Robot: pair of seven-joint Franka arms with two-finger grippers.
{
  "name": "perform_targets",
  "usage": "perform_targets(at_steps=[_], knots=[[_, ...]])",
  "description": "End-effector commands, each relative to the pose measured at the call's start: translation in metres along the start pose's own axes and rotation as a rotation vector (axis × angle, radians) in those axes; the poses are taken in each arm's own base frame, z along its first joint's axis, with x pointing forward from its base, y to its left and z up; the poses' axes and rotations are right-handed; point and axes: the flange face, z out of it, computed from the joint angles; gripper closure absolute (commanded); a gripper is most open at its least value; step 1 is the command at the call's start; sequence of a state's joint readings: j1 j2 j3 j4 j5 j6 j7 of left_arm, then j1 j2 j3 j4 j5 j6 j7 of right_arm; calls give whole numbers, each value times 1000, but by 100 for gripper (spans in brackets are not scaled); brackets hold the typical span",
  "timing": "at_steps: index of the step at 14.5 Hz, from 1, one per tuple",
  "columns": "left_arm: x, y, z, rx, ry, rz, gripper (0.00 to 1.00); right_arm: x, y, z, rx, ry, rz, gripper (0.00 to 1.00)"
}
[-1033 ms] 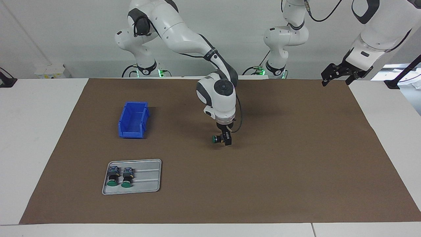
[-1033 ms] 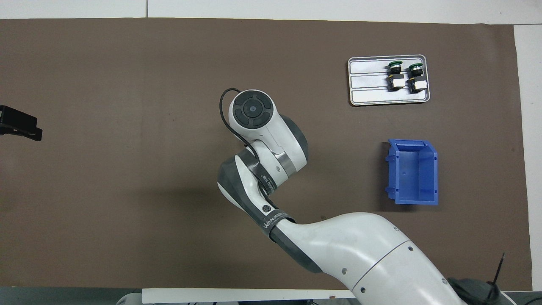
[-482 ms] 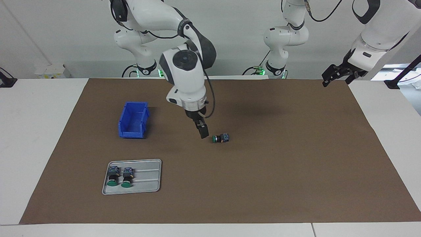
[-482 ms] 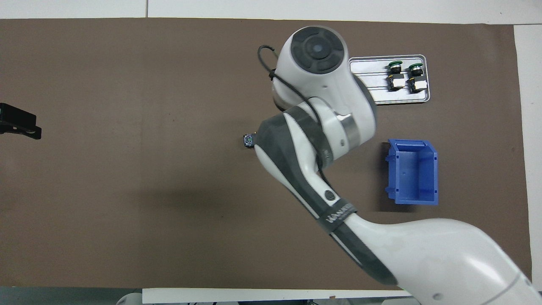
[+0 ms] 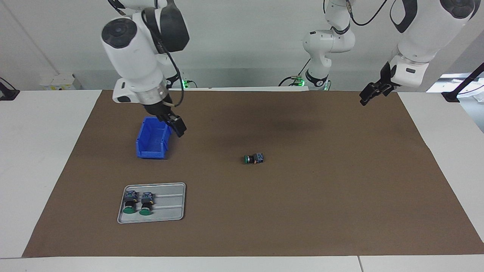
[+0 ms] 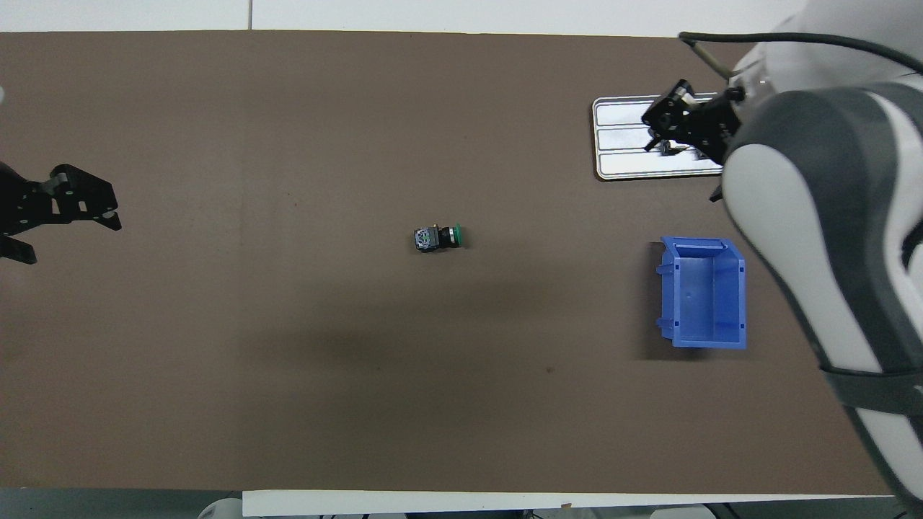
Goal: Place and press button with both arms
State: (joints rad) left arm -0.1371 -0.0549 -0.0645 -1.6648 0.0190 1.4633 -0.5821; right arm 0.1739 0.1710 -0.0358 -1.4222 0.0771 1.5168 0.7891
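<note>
The right hand (image 5: 177,126) hangs raised over the blue bin (image 5: 152,138), fingers apart and empty. The left hand (image 5: 372,92) hovers open, well apart from the bin.

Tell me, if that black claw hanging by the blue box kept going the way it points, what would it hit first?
Probably the brown mat, close beside the blue bin. The right gripper is open and points steeply down, tilted a little away from the robots. Depth is unclear; it could clip the bin's rim instead.
</note>
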Motion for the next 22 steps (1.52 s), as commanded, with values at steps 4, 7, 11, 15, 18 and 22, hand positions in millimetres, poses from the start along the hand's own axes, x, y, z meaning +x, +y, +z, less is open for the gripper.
perform_targets(at_steps=[4,7,11,15,18,22], knots=[[-35,45,28,-23,-22,-207,0,28,107,-49,-8,-1,-249,2],[-46,81,45,-40,0,-351,0,48,145,-56,-43,17,-483,2],[-55,134,72,-33,-8,-481,0,50,155,-56,-65,1,-542,2],[-70,203,110,-76,8,-672,0,42,155,-59,-65,3,-548,2],[-88,233,124,-101,10,-802,0,35,166,-50,-70,-22,-544,2],[-108,281,162,-89,-1,-903,0,29,166,-50,-69,-18,-551,2]])
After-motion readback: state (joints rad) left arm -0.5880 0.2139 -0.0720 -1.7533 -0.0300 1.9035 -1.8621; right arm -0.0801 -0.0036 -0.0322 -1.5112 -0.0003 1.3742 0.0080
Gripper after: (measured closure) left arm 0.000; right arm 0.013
